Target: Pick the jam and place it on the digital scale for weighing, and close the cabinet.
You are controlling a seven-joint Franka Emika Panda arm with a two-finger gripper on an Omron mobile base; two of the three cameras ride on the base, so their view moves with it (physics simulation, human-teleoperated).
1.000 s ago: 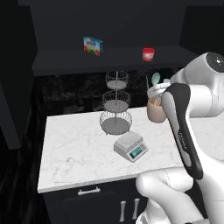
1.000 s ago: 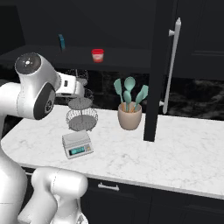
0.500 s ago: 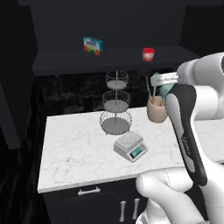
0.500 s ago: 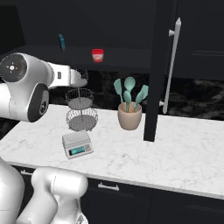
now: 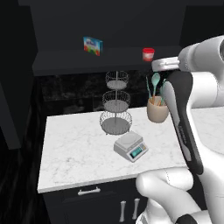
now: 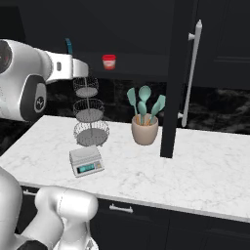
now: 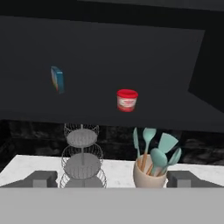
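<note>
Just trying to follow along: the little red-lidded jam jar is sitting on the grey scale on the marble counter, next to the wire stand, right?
Not quite. The jam is up on the shelf of the open cabinet, as the left base view shows. The digital scale does sit on the marble counter next to the wire stand, but its platform is bare.

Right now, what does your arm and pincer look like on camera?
Glossy white rounded arm segments with dark grey joint bands and a black strip along the forearm. The pincer shows two small blocky dark grey fingertips. No cables visible.
</note>
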